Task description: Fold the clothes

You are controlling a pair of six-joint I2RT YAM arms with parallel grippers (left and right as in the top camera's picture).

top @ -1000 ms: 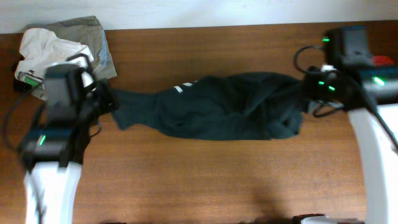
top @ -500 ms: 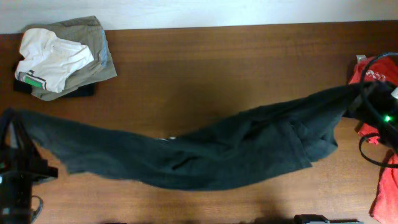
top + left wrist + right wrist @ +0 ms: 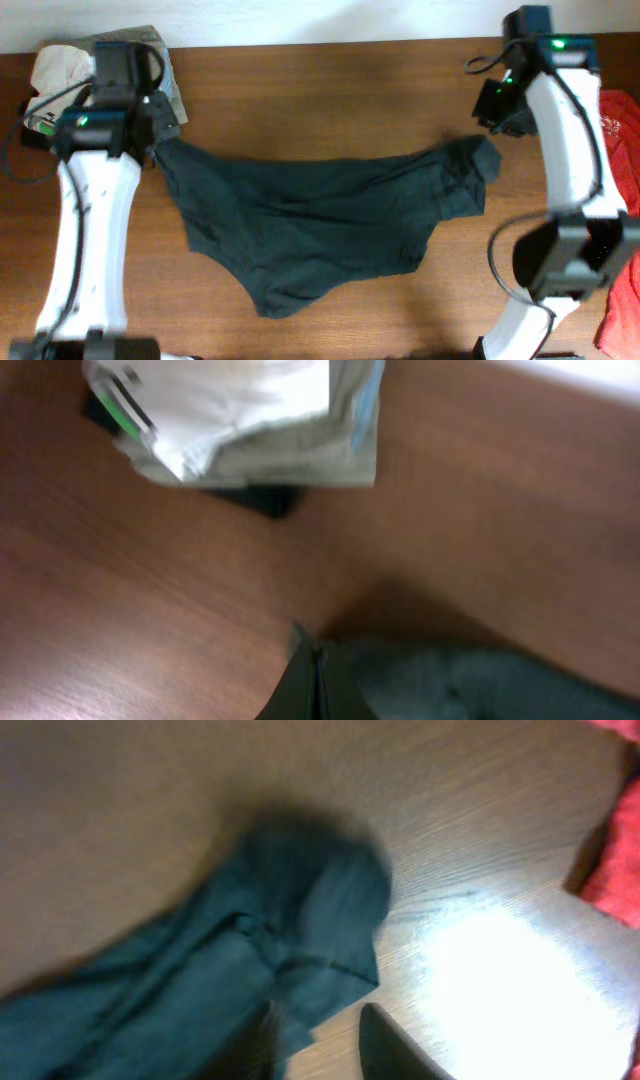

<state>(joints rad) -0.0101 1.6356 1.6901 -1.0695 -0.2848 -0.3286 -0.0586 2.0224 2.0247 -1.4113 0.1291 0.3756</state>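
Note:
The clothes, one dark green T-shirt [image 3: 310,225], lie loosely spread across the middle of the wooden table [image 3: 330,90], sagging toward the front. No lettering shows. My left gripper [image 3: 160,138] is at the shirt's far-left corner; in the left wrist view it [image 3: 315,675] is shut, with dark cloth [image 3: 460,680] bunched against its right side. My right gripper [image 3: 495,120] hangs just behind the shirt's crumpled right end [image 3: 478,165]. In the right wrist view the right gripper [image 3: 325,1045] is open, and a corner of the shirt [image 3: 300,930] lies below and between its fingers.
A pile of white and grey-green garments [image 3: 60,75] sits at the back left corner, right behind the left gripper, and it shows in the left wrist view [image 3: 240,410] over a dark item [image 3: 250,498]. Red cloth [image 3: 622,120] lies along the right edge [image 3: 612,860].
Both arms swung from the front toward the back of the table. The shirt, stretched between them before, now lies slack. The right gripper opened and let go of its end.

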